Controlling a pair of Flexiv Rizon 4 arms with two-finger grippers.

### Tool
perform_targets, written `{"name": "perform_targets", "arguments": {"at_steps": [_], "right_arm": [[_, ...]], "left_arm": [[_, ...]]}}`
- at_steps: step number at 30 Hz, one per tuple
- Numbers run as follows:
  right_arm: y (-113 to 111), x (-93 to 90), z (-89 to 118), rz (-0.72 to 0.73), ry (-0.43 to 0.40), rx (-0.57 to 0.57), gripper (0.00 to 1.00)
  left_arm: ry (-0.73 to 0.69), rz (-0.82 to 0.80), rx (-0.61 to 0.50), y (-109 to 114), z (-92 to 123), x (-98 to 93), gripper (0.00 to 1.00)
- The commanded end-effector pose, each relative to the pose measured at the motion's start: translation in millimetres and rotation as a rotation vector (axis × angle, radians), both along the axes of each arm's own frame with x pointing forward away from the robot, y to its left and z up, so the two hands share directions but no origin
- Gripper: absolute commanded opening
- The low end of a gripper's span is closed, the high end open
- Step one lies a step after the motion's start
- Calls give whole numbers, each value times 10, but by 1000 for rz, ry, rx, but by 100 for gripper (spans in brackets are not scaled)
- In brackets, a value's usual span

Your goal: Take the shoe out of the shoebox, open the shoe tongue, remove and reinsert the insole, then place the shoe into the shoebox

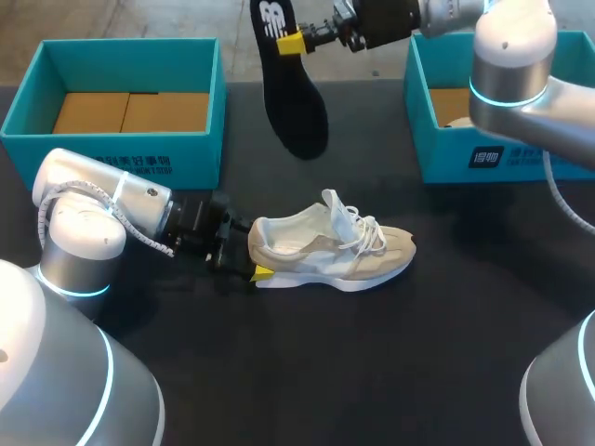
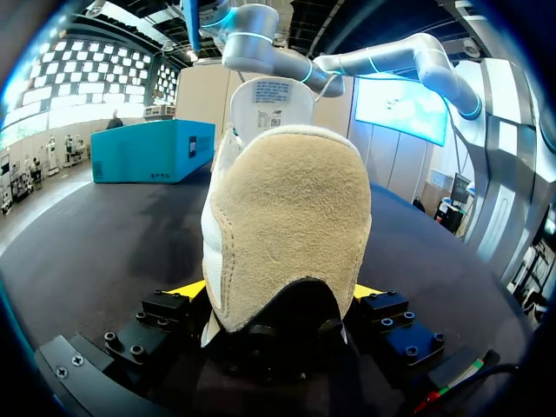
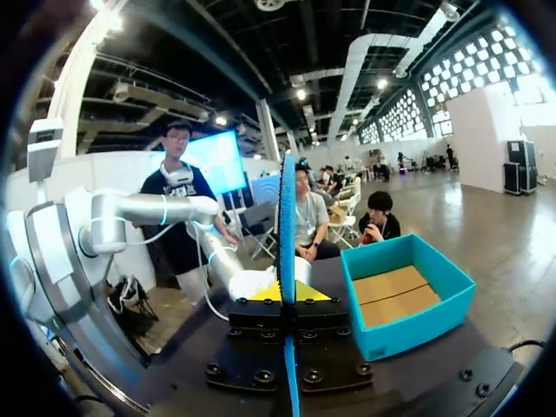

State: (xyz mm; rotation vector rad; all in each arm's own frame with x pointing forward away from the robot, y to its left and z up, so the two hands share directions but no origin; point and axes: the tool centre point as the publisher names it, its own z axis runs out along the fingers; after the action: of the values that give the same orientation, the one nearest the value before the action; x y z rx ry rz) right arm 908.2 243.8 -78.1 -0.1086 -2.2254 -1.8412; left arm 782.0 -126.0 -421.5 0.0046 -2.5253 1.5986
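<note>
shoe (image 1: 330,249): on its sole mid-worktop (image 1: 418,362), heel toward the left arm, toe toward the right shoebox (image 1: 446,158); outside both boxes.
left hand (image 2: 278,294): clamped on the shoe's heel from both sides, yellow tips flanking it in the left wrist view.
right hand (image 1: 296,43): pinched narrow on the insole (image 1: 296,102), held in the air beyond the shoe, between the left shoebox (image 1: 112,153) and the right one.
insole handling: thin, light, probably floppy foam; hangs broad end down from the pinch, likely to bend on contact. Best fed toe end first into the collar, grip kept near the heel end.
shoe handling: light, soft upper, likely firmer at heel and sole, so the heel clamp looks like the right place to steady it. Loose laces (image 1: 363,228) could snag.
tongue (image 1: 332,206): seems pulled up and forward, hard to be sure from above.
hidden: most of the inside of the shoe not visible; left wrist view filled by the heel; one left fingertip behind the heel in the head view; insole top cut off there, edge-on only in the right wrist view; right shoebox partly behind the right arm.
</note>
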Motion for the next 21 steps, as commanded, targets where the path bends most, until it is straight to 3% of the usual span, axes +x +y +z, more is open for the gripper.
{"name": "perform_targets", "arguments": {"at_steps": [1, 5, 21], "right_arm": [[-40, -52, -31, -43, 37, 50, 0], [-127, -34, 1, -97, 58, 56, 0], [-127, -34, 1, -97, 58, 56, 0]], "left_arm": [[0, 0, 1, 14, -18, -6, 0], [0, 0, 1, 14, -18, -6, 0], [0, 0, 1, 14, -18, -6, 0]]}}
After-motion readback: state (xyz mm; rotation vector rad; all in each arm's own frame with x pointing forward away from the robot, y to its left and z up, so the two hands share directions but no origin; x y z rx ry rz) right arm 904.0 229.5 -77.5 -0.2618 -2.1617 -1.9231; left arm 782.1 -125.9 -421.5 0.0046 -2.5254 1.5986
